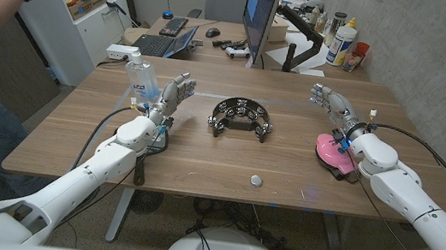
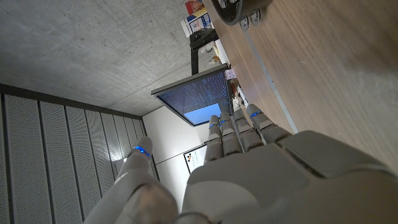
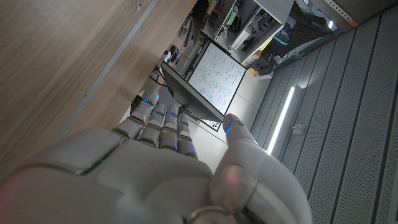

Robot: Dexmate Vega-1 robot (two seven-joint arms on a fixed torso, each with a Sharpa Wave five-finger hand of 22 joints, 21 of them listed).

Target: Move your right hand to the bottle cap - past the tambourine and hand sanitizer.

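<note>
Sitting at about eight o'clock from the empty, spread fingers (image 1: 324, 93) of the right hand (image 1: 339, 107), near the tabletop's (image 1: 201, 161) front edge: bottle cap (image 1: 256, 179).

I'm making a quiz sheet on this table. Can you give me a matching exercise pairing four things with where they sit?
Things:
1 tambourine
2 bottle cap
3 clear bottle
4 pink thing

Places:
A beside the left hand
B near the table's front edge
C middle of the table
D under the right wrist

Pairs: 1-C, 2-B, 3-A, 4-D
</note>
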